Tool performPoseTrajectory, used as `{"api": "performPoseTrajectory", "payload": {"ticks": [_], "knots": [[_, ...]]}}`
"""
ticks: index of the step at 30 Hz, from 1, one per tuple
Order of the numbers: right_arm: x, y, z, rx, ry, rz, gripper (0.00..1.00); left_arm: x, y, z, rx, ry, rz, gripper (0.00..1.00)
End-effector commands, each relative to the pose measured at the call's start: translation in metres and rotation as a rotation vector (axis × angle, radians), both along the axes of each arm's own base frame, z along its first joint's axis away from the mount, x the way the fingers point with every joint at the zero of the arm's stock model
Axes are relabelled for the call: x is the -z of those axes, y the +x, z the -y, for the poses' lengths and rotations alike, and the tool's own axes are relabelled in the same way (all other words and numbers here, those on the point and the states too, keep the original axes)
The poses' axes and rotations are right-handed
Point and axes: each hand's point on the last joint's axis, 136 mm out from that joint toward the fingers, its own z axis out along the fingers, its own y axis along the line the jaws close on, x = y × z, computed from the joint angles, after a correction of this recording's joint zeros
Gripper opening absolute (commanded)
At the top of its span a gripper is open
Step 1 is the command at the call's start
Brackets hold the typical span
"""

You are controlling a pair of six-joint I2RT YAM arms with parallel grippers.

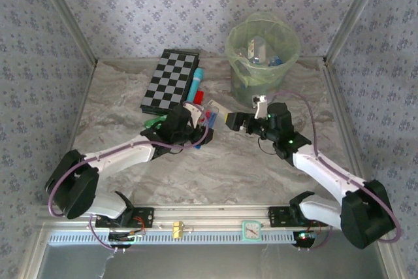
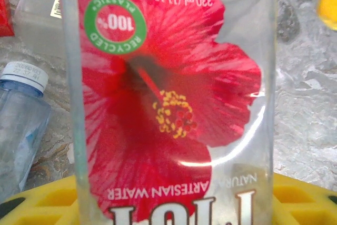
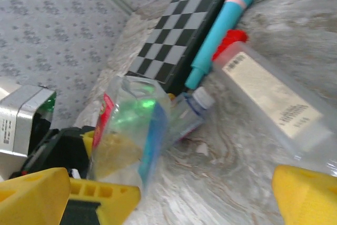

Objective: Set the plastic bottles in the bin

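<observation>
In front of the bin (image 1: 245, 78), down and to its left on the marbled tabletop (image 1: 261, 174), the left gripper (image 1: 194, 126) has its jaws closed around a hibiscus-label water bottle (image 2: 168, 104). This is a clear bottle printed with a large red flower. In the left wrist view it sits between yellow pads (image 2: 52, 196), its long axis running straight out from the jaws and its print upside down.

Closer to the bin, roughly between it and the held bottle, the right gripper (image 1: 236, 121) hangs with its jaws wide and nothing between them. It faces the left gripper.

The bin is a pale-green bucket lined with a thin bag, and a few binned bottles (image 1: 255, 50) lie inside. It lies up and to the right of the loaded jaws, and the right arm is the nearer one to it. The carry will probably have to pass over or around the right gripper, or be handed across.

Beside the held bottle, a small white-capped bottle (image 3: 192, 107) and a flat clear bottle (image 3: 268, 104) lie on their sides. Near them are a cyan tube (image 3: 231, 11) and a checkerboard (image 1: 170, 82).
</observation>
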Motion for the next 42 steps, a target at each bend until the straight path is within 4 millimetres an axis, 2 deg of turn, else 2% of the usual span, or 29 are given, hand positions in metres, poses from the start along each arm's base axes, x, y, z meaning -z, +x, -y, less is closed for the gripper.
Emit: {"api": "performPoseTrajectory", "payload": {"ticks": [1,6,10,12,21,25,28,31,34,39,42], "knots": [[-0.028,0.003,-0.030,-0.090,0.097,0.043,1.00,-0.027,-0.005,0.009,0.027,-0.102,0.049,0.54],[-0.026,0.008,-0.058,-0.155,0.130,0.022,0.98,-0.029,-0.012,0.010,0.052,-0.110,0.058,0.54],[-0.021,0.014,-0.069,-0.173,0.133,0.004,0.96,-0.031,-0.017,0.014,0.069,-0.111,0.067,0.54],[-0.018,0.016,-0.072,-0.177,0.136,-0.007,0.93,-0.032,-0.019,0.016,0.078,-0.112,0.073,0.54],[-0.013,0.017,-0.079,-0.202,0.167,-0.031,0.63,-0.032,-0.024,0.020,0.090,-0.111,0.077,0.56],[-0.012,0.017,-0.079,-0.203,0.170,-0.030,0.58,-0.033,-0.023,0.019,0.084,-0.110,0.081,0.61],[-0.013,0.018,-0.078,-0.199,0.170,-0.029,0.56,-0.033,-0.022,0.017,0.072,-0.105,0.085,0.70],[-0.011,0.019,-0.074,-0.186,0.167,-0.030,0.54,-0.033,-0.020,0.014,0.053,-0.097,0.089,0.79],[-0.011,0.024,-0.063,-0.152,0.159,-0.029,0.53,-0.032,-0.016,0.006,0.011,-0.079,0.105,0.83],[-0.018,0.031,-0.030,-0.077,0.121,-0.010,0.51,-0.031,-0.009,-0.011,-0.069,-0.053,0.128,0.98],[-0.030,0.034,-0.003,-0.013,0.044,0.015,0.51,-0.027,-0.004,-0.021,-0.110,-0.030,0.119,1.00]]}}
